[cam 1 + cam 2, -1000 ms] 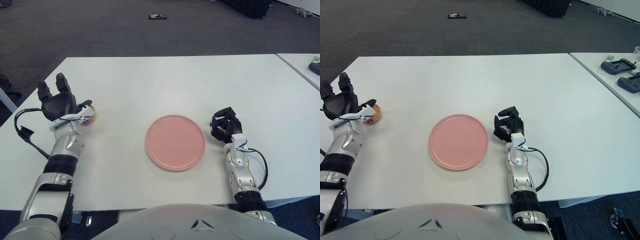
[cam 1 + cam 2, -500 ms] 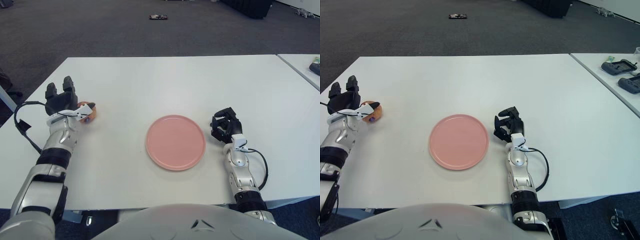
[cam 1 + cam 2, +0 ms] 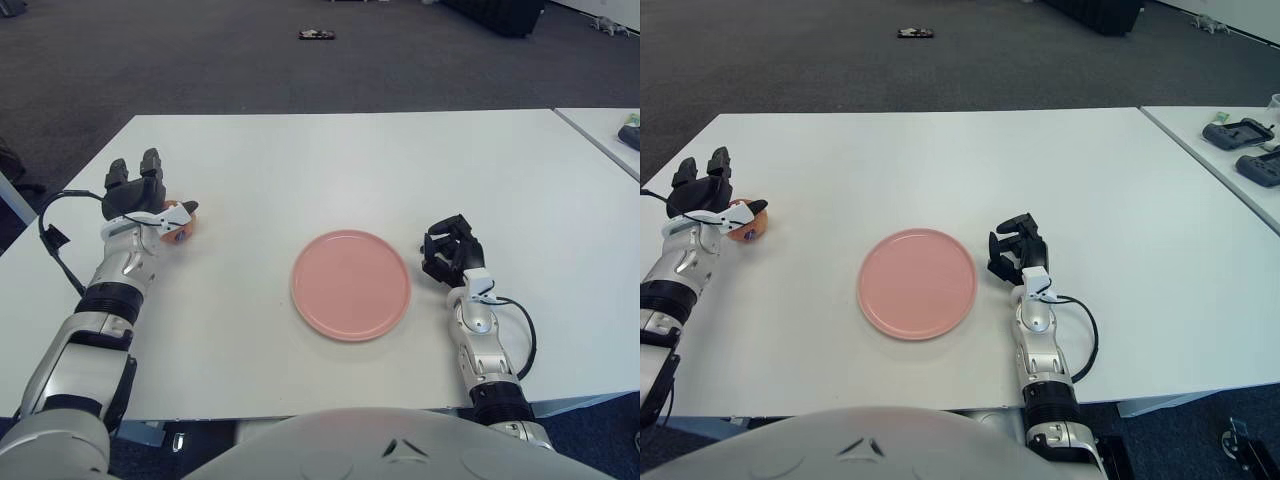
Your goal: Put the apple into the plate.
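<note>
Near the table's left edge, apple sits on the white top, well apart from the plate. Left hand is right against the apple's left side; black fingers stand upright and parted, not wrapped round the fruit. A white thumb piece lies over the apple's top. Cannot tell whether anything actually grips it.

Plate: pink, round, flat on the table, near the front edge and about mid-width. Nothing on it. Bare tabletop runs between apple and plate, unbroken. Wide bare stretch also behind the plate to the far edge.

Right hand shows just beside the plate's right rim, a narrow gap between them. Fingers curled in together, holding nothing. Its forearm runs back toward the front edge, black cable looping off the wrist.

Left forearm crosses the table's left front corner at a slant; a black cable loops off it past the table's left edge.

Surface: plain white, matte, no marks. A second white table stands to the right, a thin gap between the two; dark handheld devices lie on it near the far right.

Room: dark grey carpet all round. A small dark object lies on the floor well beyond the far edge. Something black and bulky at the top right of the floor.
</note>
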### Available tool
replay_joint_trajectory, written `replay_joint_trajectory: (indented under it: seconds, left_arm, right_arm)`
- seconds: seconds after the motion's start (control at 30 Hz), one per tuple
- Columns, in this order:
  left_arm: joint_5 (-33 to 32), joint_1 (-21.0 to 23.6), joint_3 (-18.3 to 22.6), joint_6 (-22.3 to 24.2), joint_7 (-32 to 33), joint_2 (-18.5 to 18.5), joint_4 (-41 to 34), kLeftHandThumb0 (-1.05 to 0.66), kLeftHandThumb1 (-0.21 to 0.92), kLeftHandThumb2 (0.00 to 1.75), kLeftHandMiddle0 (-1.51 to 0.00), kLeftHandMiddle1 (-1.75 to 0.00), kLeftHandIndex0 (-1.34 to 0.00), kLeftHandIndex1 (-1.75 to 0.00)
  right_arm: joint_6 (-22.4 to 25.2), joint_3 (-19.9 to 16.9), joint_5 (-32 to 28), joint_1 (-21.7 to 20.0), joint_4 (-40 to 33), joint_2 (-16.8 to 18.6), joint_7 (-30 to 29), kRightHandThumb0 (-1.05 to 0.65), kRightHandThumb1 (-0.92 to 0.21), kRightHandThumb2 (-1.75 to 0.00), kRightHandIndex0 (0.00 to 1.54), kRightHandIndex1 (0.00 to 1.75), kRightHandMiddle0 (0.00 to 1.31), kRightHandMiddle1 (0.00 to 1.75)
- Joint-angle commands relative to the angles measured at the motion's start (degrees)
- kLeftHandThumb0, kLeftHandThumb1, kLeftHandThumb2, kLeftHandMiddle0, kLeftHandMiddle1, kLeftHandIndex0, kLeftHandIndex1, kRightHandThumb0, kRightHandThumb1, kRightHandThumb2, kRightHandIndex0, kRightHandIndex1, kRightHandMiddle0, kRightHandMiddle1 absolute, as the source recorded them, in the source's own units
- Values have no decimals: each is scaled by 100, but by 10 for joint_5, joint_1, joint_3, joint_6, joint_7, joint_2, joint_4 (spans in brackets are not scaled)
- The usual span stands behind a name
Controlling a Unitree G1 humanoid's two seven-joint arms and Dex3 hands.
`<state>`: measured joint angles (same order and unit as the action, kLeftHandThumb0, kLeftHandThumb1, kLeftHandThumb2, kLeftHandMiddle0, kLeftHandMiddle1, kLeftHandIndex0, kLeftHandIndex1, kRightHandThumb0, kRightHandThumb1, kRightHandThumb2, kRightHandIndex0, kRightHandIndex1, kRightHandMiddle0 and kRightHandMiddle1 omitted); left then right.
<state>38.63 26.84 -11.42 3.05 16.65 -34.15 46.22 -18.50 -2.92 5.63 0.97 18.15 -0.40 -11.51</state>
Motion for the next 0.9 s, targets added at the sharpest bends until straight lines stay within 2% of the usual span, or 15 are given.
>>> replay_joint_trajectory:
  seconds: [0.0,0.47,0.87]
  left_arm:
    - [-3,-1,-23,-21,-4,19,47,-101,70,68,0,0,0,0]
    - [-24,4,-49,-82,-14,33,82,-101,71,69,0,0,-2,-2]
    - [-35,-11,-65,-96,-34,50,82,-101,74,67,0,0,0,-33]
  right_arm:
    - [16,-4,2,5,12,-4,0,-39,-64,-92,54,143,36,175]
    - [12,-3,2,10,6,-2,-2,-38,-65,-90,55,142,35,175]
    - [11,-3,2,12,3,-2,-2,-38,-65,-91,55,142,35,175]
